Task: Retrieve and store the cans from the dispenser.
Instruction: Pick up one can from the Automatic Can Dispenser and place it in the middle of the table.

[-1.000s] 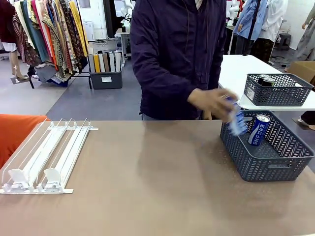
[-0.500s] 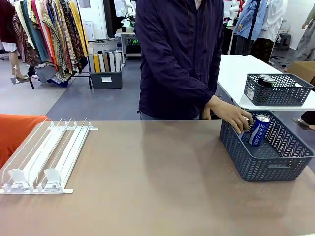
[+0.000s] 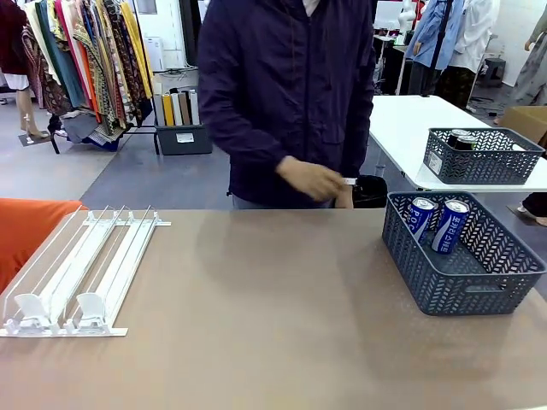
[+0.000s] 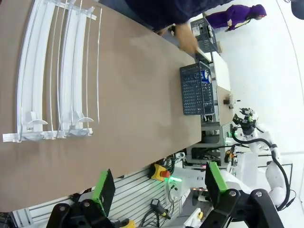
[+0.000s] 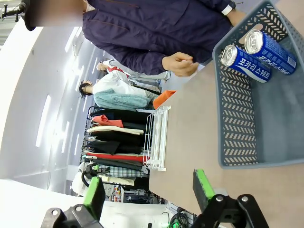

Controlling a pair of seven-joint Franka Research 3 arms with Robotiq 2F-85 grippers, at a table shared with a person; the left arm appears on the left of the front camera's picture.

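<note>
- We see two slim blue drink cans with white lettering and shiny metal tops, one (image 3: 420, 217) to the left and the other (image 3: 449, 225) just beside it on the right, leaning side by side against the far wall of a blue-grey plastic mesh basket (image 3: 461, 290) at the right end of the brown worktop (image 3: 273, 316).
- In the right wrist view the same two cans (image 5: 244, 63) (image 5: 270, 46) lie next to each other in that basket (image 5: 237, 137), tops pointing toward the person.
- The flat white and clear plastic dispenser rack (image 3: 77, 273) lies at the left end of the worktop, its long parallel rail lanes running from near to far, with two small white pushers at the near end; we see no can in its lanes.
- The person in a dark purple jacket (image 3: 291, 94) stands at the far side of the worktop, one hand of theirs (image 3: 309, 180) raised above the far edge, well apart from the basket.
- A second blue-grey mesh basket (image 3: 483, 158) sits on a white table (image 3: 410, 128) farther back on the right; can tops show inside it.
- Our left hand (image 4: 156, 183) is released, its green-padded fingers (image 4: 103, 186) spread wide and holding nothing, high over the near edge of the worktop with the dispenser (image 4: 52, 80) ahead of it.
- Our right hand (image 5: 149, 187) is likewise released, its green pads (image 5: 203, 184) far apart with nothing between them, near the basket.
</note>
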